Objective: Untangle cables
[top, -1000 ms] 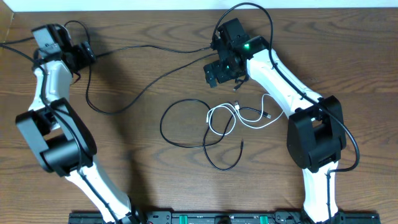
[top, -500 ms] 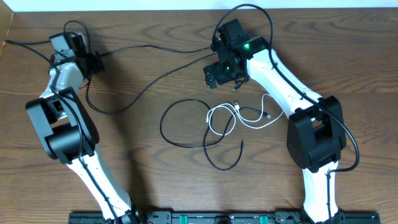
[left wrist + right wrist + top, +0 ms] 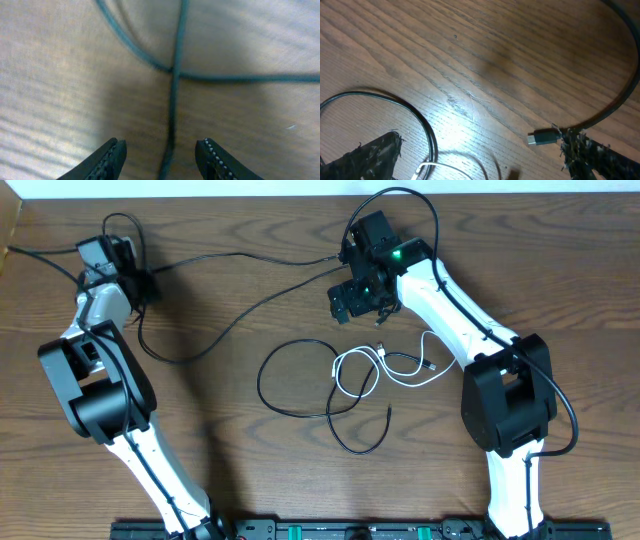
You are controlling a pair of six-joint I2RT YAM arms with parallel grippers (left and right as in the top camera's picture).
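Where the left hand (image 3: 140,280) is placed: low over the far-left upper part of the counter (image 3: 560,260), straddling the first black cable (image 3: 240,253).
Left hand state: its fingers (image 3: 112,157) are held part-way apart. One strand runs between them and nothing is pinched yet (the wrist view is blurred, so light contact cannot be ruled out).
First black cable: it is stretched from the left hand across the upper counter toward the right hand, with a slack loop lying below the left hand. Just ahead of the fingers two strands are seen to cross.
Second black cable (image 3: 262,380): it lies in a loose ring at the centre, well apart from the left hand, and is crossed on its right side by the white cable.
White cable (image 3: 358,351): it is coiled right of centre, overlapping the second black cable.
Right hand (image 3: 345,300): it is held above the pile with its fingers spread wide and nothing held. A black plug (image 3: 542,136) lies just beside one finger.
Risk, left side: both crossing strands could be caught if the pinch lands too near the crossing, and the loop would then be tightened rather than freed.
Risk, slip: a thin cord may slide out of a loose pinch once it is pulled.
Risk, centre: with the far end unheld, a pull could drag the cable into the central pile and knot it further.
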